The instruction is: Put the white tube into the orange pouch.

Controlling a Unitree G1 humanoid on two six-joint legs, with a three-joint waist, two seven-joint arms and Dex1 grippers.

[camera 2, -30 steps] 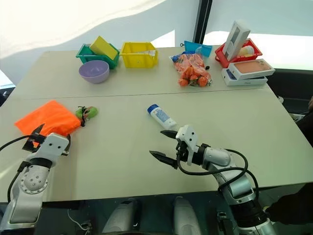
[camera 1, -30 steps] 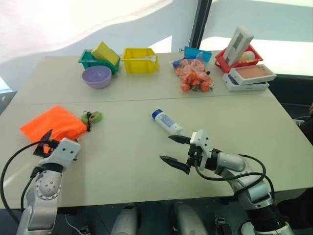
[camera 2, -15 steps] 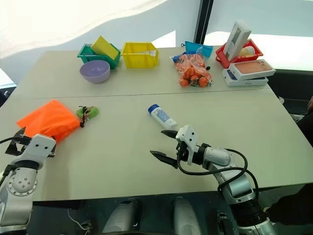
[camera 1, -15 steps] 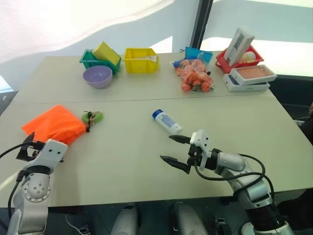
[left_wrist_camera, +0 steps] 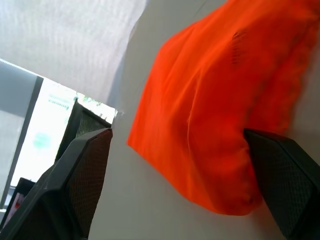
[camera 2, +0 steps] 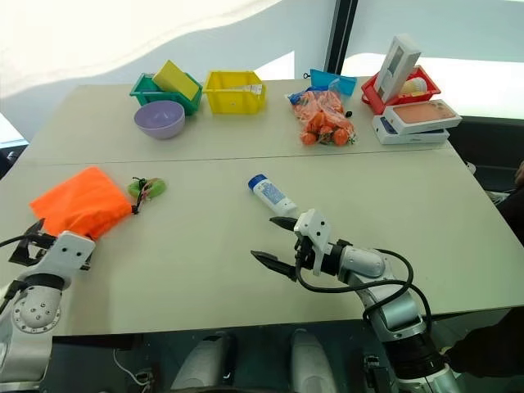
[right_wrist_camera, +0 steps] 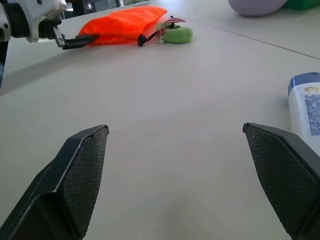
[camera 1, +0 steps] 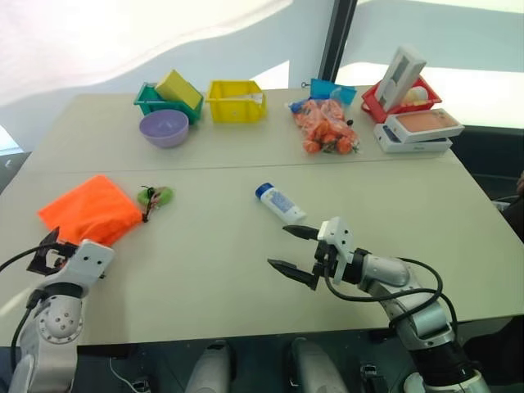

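While both arms reach out level over the beige table (camera 1: 221,270), you have nothing in either gripper. Your right forearm comes in from the lower right and bends across toward the left, so the right gripper (camera 1: 295,252) hangs just above the tabletop near the table's middle, its two black fingers spread wide with bare table between them. Your left arm sits low at the near left corner, pointing forward, and the left gripper (camera 1: 47,250) has its fingers spread wide too; in the left wrist view the near edge of the orange pouch (left_wrist_camera: 220,110) lies between and ahead of them, not pinched.

That orange pouch (camera 1: 90,219) lies flat on the left side of the table, just ahead of your left gripper, with its dark cord running to a small green ring (camera 1: 155,196) on its right. The white tube (camera 1: 280,204) with the blue cap lies on its side near the table's centre, just beyond your right gripper and apart from the fingers, well away from the pouch.

Along the far edge you have a yellow bin (camera 1: 235,100), a green bin (camera 1: 155,100), a red bin (camera 1: 399,97), white boxes (camera 1: 419,129), a lilac bowl (camera 1: 162,128) and a clear bag of orange items (camera 1: 326,124).
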